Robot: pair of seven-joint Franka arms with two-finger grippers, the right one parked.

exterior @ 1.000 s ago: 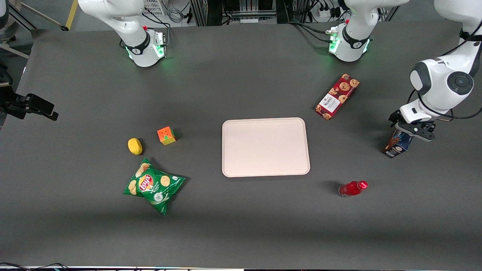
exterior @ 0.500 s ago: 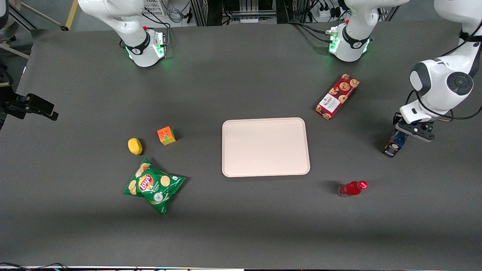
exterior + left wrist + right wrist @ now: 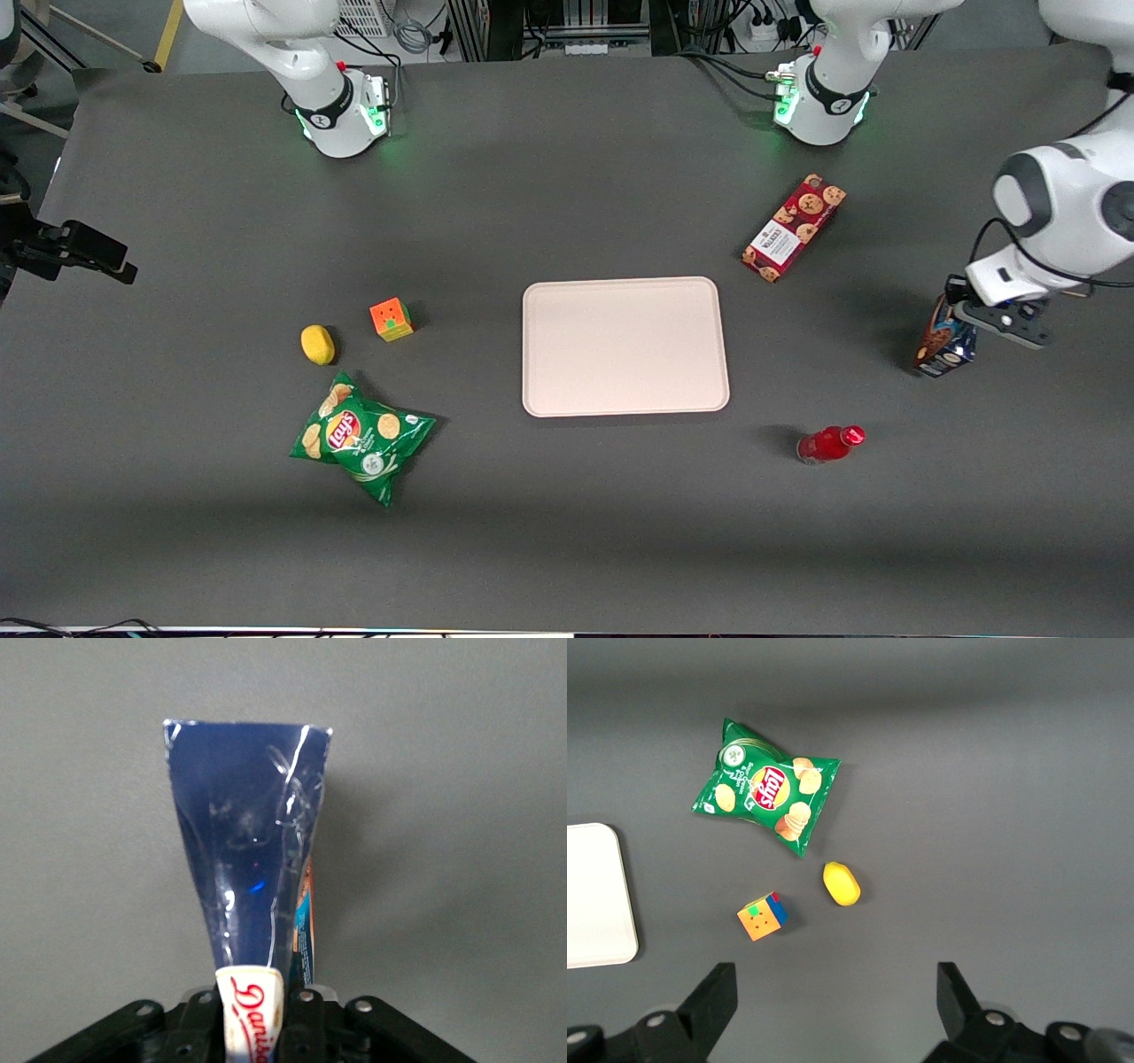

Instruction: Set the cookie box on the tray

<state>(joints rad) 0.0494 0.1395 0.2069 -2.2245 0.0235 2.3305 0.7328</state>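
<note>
The cookie box [image 3: 946, 341], a small navy carton with cookie pictures, stands on end at the working arm's end of the table. My gripper [image 3: 985, 321] is at its top, shut on it. In the left wrist view the carton [image 3: 248, 868] stretches away from the gripper [image 3: 252, 1014], its white end pinched between the jaws, with bare grey table around it. The tray [image 3: 625, 346], a pale cream rectangle with rounded corners, lies in the middle of the table with nothing on it, well apart from the box toward the parked arm's end.
A longer red cookie box [image 3: 795, 227] lies farther from the front camera than the tray. A red bottle [image 3: 829, 443] lies nearer the camera, between tray and carton. A chips bag [image 3: 361, 436], a lemon [image 3: 317, 344] and a colour cube [image 3: 392, 319] sit toward the parked arm's end.
The gripper and the cookie box have shifted outward toward the working arm's end of the table, and the box has turned so its cookie-picture face now shows to the front camera.
</note>
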